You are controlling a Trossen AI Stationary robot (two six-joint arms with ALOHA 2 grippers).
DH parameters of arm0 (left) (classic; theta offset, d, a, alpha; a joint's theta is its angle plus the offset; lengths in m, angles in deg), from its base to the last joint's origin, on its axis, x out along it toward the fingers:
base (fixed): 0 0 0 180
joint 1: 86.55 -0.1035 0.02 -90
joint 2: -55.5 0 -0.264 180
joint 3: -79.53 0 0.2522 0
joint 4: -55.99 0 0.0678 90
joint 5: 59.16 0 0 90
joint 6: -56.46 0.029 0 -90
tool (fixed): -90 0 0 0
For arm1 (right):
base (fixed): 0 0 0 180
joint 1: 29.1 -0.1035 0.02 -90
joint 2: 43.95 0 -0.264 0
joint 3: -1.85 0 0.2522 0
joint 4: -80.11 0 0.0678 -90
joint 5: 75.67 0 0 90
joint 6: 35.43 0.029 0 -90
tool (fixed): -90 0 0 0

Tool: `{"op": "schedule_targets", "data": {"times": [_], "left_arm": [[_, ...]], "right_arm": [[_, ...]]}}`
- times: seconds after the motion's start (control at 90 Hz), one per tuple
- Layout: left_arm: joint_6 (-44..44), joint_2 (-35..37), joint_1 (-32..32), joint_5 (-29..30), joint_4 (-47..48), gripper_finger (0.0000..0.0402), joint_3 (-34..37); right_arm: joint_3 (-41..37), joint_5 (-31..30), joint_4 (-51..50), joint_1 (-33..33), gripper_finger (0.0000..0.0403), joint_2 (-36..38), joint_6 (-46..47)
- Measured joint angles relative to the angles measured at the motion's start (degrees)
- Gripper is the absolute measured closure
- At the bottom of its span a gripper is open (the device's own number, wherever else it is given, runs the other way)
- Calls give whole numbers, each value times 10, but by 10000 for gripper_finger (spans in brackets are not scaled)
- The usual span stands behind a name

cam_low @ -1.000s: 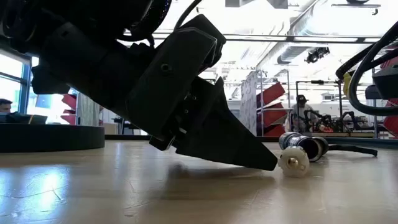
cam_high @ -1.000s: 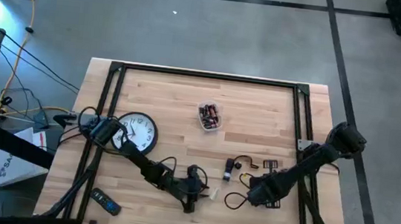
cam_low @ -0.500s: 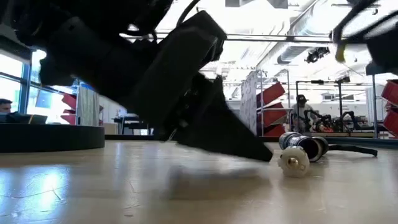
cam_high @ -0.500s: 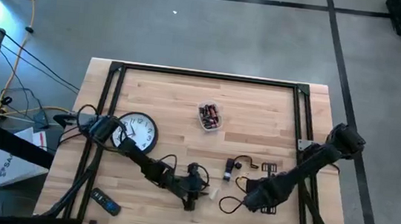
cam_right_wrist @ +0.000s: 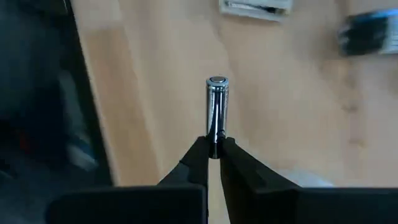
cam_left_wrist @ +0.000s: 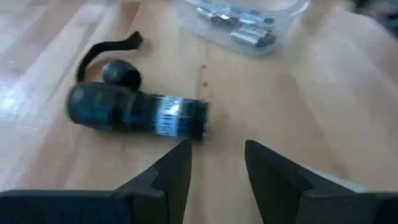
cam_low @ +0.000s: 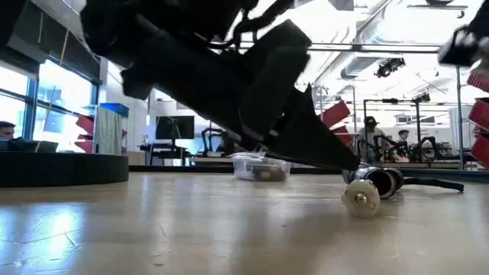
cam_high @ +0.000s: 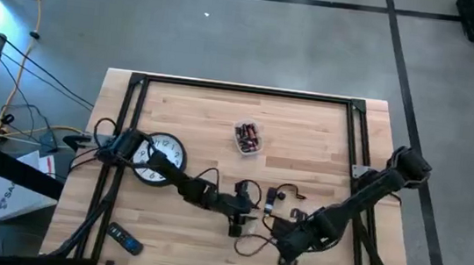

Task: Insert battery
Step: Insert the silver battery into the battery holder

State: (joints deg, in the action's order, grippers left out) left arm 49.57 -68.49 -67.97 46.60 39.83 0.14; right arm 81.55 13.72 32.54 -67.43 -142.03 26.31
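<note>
The left gripper (cam_left_wrist: 216, 163) has moved toward the flashlight (cam_left_wrist: 137, 114) lying on the table (cam_high: 204, 111), its fingers apart and empty. The right gripper (cam_right_wrist: 214, 151), clamped on 1 battery (cam_right_wrist: 217, 106), has shifted closer to the centre than 1 second ago, so insertion seems near.

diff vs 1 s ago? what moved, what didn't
The left gripper slid right along the table's front toward the flashlight, fingers open and empty. The right gripper, shut on a battery, pulled back toward the front edge and left. In the low view the left arm's shift uncovered the battery tub. The clock, remote, tub and flashlight did not move.
</note>
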Motion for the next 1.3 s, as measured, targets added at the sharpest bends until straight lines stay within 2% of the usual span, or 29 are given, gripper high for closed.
{"op": "schedule_targets", "data": {"times": [0.089, 0.178, 0.433, 0.522, 0.689, 0.878, 0.978, 1.3], "left_arm": [[13, 0, -9, 0, -4, 268, -2], [12, 0, -14, -4, 3, 268, -2], [-5, 0, 1, 0, 21, 268, -2], [-10, 0, 12, 18, 43, 268, -2], [-19, 13, 36, 44, 99, 268, -2], [-31, 22, 61, 34, 125, 268, -2], [-52, 14, 71, 16, 122, 268, -2], [-95, -13, 88, 36, 60, 268, -2]], "right_arm": [[-16, 9, 57, 2, 403, -3, 76], [-28, 16, 73, 2, 403, -5, 131], [-90, 29, 165, 23, 403, -5, 234], [-108, 45, 205, 37, 403, -5, 250], [-115, 73, 215, 60, 403, -5, 285], [-115, 98, 239, 80, 403, -5, 324], [-115, 99, 243, 87, 403, -11, 333], [-105, 121, 263, 105, 403, -50, 311]]}}
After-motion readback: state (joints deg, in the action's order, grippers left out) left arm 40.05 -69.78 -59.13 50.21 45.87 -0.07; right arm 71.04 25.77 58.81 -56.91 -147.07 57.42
